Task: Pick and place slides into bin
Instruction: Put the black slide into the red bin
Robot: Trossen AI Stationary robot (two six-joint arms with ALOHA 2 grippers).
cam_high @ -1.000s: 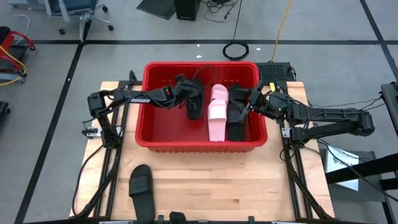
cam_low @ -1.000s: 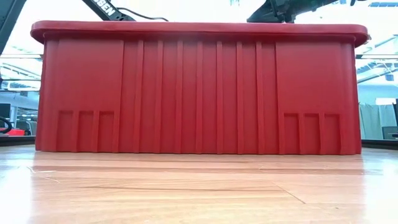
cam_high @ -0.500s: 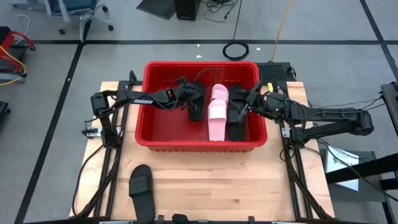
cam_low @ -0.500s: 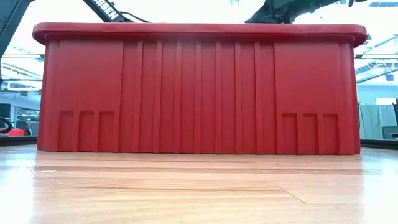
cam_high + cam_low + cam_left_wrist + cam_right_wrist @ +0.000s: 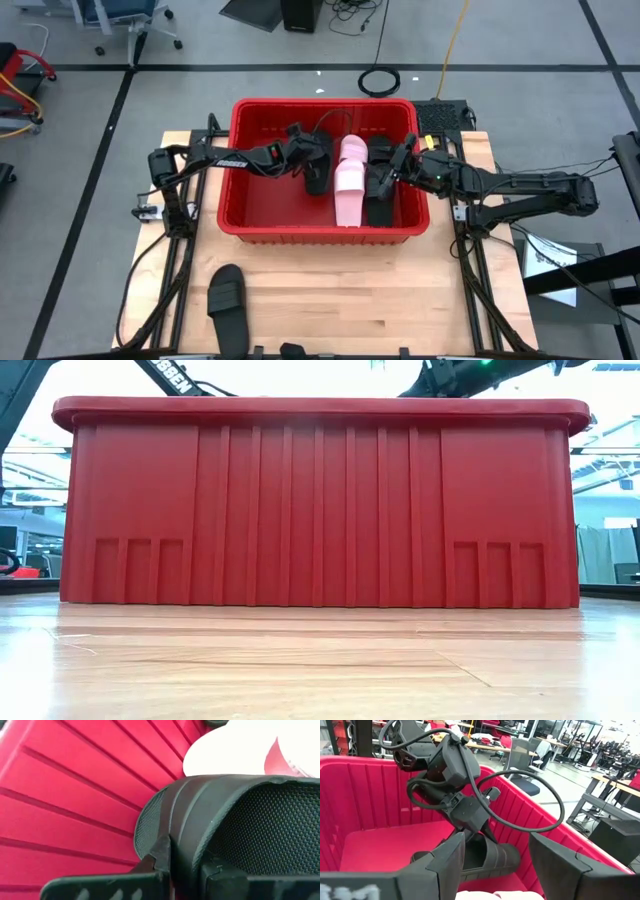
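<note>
The red bin stands mid-table. My left gripper reaches into it from the table's left, shut on a black slide, which also shows in the right wrist view. A pink slide and another black slide lie side by side on the bin's floor. My right gripper hangs open over the bin's right part, above those two, touching nothing. One more black slide lies flat on the table near the front edge. My left gripper pinches the black slide's strap near its side edge between its two fingers. The fingers slant down from the table's left. The slide sits low over the bin's floor, roughly level; whether it touches the floor I cannot tell.
The bin's tall walls fill the low view and hide both grippers there. Bare red floor shows in the bin's left half. Open wooden tabletop lies between the bin and the front edge.
</note>
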